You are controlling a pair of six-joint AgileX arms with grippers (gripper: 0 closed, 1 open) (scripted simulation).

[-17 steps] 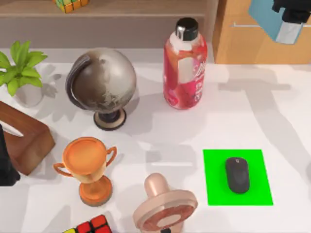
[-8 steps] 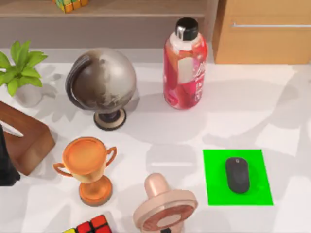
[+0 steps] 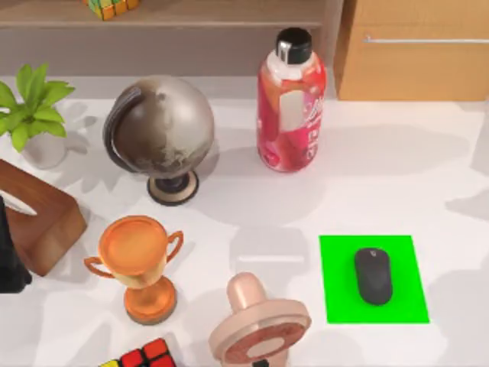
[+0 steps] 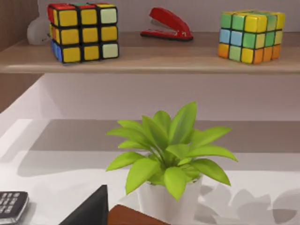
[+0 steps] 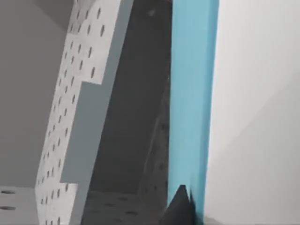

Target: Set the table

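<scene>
White desk (image 3: pixel 397 168) spreads wide under everything in the top view, backed by a wooden shelf (image 4: pixel 140 58) and a light wooden drawer cabinet (image 3: pixel 416 53) at the far right. On the desk, going down in bulk, stand a globe (image 3: pixel 160 130), a red bottle (image 3: pixel 290 107), a brown wooden box (image 3: pixel 38 218) at the left edge, a pink desk fan (image 3: pixel 260 325), an orange trophy (image 3: pixel 141 264), a potted plant (image 3: pixel 30 115), a green mat (image 3: pixel 373 279) and the black mouse (image 3: pixel 373 275) resting on it. The left wrist view looks over the plant toward two puzzle cubes (image 4: pixel 83 32) and a red stapler (image 4: pixel 166 26) on the shelf.

The things crowd together, so I judge that any arm reaching in could tip the tall bottle or the trophy, both narrow at the foot.

For either claw, whether it is released or clenched cannot be told.
</scene>
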